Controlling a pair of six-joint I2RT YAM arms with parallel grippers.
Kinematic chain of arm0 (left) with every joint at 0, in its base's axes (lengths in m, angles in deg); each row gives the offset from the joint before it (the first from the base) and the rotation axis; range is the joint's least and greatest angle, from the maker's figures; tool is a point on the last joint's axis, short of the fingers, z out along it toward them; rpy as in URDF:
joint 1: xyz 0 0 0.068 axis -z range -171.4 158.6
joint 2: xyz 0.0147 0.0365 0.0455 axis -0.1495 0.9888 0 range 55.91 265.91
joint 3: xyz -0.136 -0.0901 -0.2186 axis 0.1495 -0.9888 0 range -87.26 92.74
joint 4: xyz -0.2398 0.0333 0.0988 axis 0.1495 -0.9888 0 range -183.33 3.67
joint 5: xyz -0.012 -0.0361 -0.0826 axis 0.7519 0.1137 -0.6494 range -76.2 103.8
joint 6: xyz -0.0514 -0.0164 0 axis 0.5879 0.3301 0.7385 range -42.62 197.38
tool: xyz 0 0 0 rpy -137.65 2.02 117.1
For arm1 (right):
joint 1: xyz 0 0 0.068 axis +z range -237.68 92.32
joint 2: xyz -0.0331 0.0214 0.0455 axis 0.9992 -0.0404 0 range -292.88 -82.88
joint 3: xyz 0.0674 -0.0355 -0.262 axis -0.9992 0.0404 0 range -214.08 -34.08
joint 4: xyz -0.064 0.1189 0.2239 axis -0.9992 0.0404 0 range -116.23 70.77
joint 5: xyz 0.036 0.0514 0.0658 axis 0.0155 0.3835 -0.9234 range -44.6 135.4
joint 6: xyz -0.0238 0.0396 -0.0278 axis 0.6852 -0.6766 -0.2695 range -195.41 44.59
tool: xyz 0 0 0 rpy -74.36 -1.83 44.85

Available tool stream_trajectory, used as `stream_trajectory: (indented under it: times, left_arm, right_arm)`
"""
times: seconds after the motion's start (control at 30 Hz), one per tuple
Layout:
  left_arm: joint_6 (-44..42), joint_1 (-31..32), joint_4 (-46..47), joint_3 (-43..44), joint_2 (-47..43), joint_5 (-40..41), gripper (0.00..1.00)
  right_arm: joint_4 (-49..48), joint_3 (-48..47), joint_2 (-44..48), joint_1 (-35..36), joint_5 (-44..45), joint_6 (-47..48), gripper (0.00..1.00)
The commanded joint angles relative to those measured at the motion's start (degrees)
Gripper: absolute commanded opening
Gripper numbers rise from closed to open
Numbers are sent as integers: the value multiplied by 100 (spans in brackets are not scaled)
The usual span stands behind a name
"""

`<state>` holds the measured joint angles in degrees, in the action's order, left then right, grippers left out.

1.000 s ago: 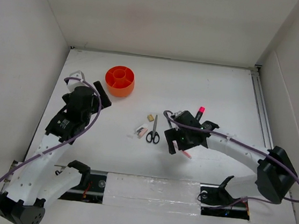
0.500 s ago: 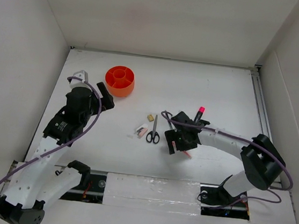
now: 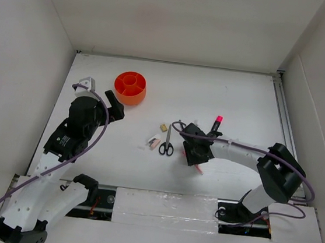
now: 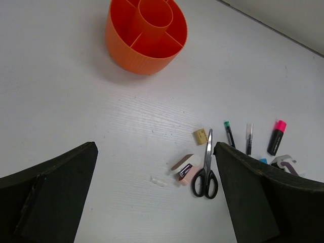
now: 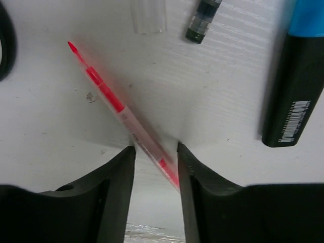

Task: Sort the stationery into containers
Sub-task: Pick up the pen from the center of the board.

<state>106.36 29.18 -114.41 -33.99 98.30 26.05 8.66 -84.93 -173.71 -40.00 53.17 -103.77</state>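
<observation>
Lying flat on white table [image 5: 228,76]: thin pink translucent plastic pen [image 5: 121,114], long axis diagonal, tip toward upper left of right wrist view. Straddled by right gripper [image 5: 156,152], fingers narrowly parted; actual clamping indeterminate. Left gripper [image 4: 155,147] spread wide, empty.

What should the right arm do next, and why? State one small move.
Probably shut the right gripper. Its open fingers straddle the thin pink pen, which lies flat on the table and is not yet gripped.
</observation>
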Motion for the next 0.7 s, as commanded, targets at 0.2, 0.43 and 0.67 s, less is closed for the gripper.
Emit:
stream_trajectory:
  times: [0.2,0.43,0.67]
  left_arm:
    - [-76,113,206,34,-143,146,100]
    - [55,166,92,86,-143,532,100]
    - [494,166,-426,289,295,761,100]
  right_arm:
    - [-202,497,-779,505,-320,-696,0]
    - [-484,499,-569,1076,-259,-952,0]
    - [701,-477,714,1191,637,-961,0]
